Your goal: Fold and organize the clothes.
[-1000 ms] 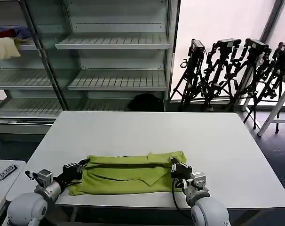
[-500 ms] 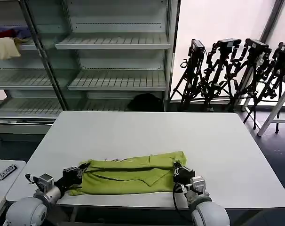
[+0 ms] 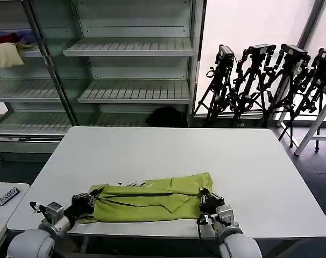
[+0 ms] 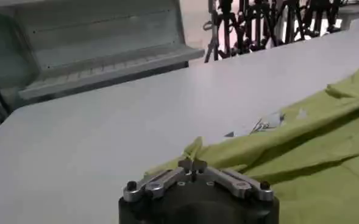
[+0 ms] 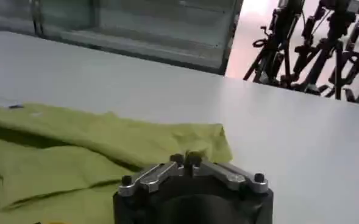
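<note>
Head view: T-shirt [image 3: 149, 199] lies as a long folded band near the table's [image 3: 174, 150] front edge. Left gripper [image 3: 88, 201] pinches its left end, right gripper [image 3: 206, 200] its right end.

Left wrist view: fingers [image 4: 193, 165] pressed together on a raised fold of shirt [image 4: 289, 152]. Thin matte cotton, soft, light, wrinkles easily; likely sags between holds.

Right wrist view: fingers [image 5: 188, 160] closed at the hem corner [image 5: 213, 139]. Corners look the best holds; the tabletop is smooth.
</note>
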Controlling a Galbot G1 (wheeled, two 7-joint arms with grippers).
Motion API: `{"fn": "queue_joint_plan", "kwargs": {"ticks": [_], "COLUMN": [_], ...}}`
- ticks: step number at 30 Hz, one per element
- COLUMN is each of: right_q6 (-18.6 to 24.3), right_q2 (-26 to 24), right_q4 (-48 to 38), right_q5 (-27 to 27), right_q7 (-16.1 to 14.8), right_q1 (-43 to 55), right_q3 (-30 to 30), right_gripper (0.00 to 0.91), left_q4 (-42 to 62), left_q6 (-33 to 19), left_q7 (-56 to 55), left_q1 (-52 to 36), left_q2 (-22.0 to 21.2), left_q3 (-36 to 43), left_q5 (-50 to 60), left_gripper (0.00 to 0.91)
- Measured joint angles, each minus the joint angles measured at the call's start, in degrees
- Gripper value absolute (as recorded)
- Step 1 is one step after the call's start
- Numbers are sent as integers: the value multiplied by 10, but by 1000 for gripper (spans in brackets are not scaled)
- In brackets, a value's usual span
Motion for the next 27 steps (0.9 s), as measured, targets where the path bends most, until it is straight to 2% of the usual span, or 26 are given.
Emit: {"fn": "queue_joint_plan", "kwargs": {"ticks": [6,12,19,27], "right_q6": [0,2,19,26], "right_q2": [0,2,4,1], "right_q4": [0,4,27,40], "right_q5": [-27,-32,31,111], "right_q7": [2,5,27,53], "right_q1": [-3,-5,9,47], "right_q3": [1,5,19,40], "right_gripper": [907,907,907,907], "left_q4": [-6,-15,-31,-42], "left_q6": [1,-1,-11,-22], "left_q7": [-8,-21,-66,-147], "left_q1": [-2,-7,3,36], "left_q2": [-8,-19,-39,-84], "left_q3": [0,-7,-17,-9], "left_q5": [0,-16,-37,-28], "left_gripper": [907,907,907,907]}}
